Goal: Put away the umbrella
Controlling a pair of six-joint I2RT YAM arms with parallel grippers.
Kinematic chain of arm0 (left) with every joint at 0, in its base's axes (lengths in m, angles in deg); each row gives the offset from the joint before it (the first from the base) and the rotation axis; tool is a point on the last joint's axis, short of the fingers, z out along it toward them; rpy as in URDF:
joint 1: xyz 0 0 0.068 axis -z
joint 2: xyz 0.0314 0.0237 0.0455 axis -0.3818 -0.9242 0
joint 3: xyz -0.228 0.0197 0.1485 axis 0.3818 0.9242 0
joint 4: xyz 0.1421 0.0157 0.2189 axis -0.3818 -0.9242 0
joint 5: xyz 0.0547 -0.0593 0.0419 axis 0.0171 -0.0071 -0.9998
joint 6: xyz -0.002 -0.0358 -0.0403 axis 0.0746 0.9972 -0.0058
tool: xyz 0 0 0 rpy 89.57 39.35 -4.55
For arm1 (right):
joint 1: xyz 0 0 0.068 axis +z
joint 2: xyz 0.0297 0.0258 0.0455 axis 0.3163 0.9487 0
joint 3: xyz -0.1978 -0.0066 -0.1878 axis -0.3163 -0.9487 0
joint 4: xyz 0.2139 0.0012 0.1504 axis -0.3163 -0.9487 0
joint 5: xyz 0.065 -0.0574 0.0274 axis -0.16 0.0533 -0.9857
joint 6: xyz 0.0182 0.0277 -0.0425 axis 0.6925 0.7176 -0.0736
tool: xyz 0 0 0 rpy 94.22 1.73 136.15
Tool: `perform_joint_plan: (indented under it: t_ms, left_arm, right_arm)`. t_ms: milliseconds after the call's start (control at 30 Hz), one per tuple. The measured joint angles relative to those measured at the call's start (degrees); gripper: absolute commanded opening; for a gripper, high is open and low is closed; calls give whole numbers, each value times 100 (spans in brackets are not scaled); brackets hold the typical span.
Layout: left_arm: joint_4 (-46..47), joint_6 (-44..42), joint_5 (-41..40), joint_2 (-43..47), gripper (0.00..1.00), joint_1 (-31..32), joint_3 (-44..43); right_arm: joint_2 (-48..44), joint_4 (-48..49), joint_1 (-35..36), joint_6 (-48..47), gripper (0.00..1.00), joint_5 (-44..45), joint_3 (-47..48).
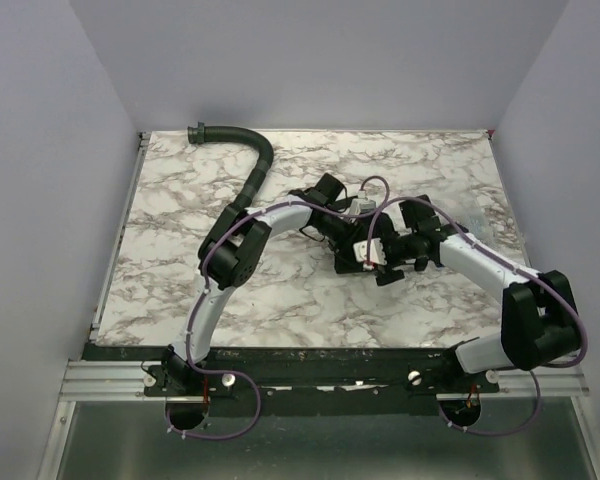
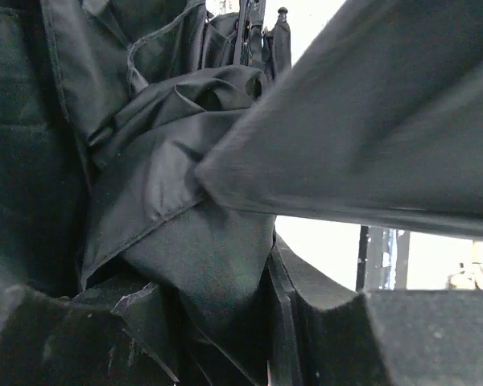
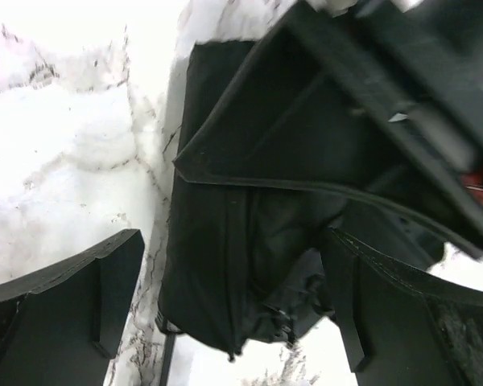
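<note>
While the umbrella [image 3: 225, 265] has its fabric between the opening left fingers [image 2: 419, 338], its long axis is seen lying between the spread right fingers [image 3: 64, 305].

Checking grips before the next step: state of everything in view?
umbrella: collapsed, crumpled bundle on the table
left tool: opening around umbrella fabric
right tool: open, straddling the umbrella
hose: lying curved at the far side, untouched
</note>
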Motion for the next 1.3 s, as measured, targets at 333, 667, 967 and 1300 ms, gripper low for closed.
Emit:
perform_joint_plan:
  t_ms: [333, 667, 967, 1300]
  left_arm:
    - [-350, 463, 431, -81, 56, -20, 11]
    - [1784, 1727, 46, 1622, 98, -162, 2382]
    - [3338, 1978, -1552, 4030, 99, -466, 4760]
    - [6179, 1058, -2520, 5598, 99, -55, 7331]
  right_arm:
    - [326, 1554, 444, 348, 37, 922, -1010]
    - [691, 870, 662, 481, 25, 651, -557]
    - [1303, -640, 627, 612, 23, 306, 424]
    - [2238, -2216, 553, 1099, 22, -382, 1305]
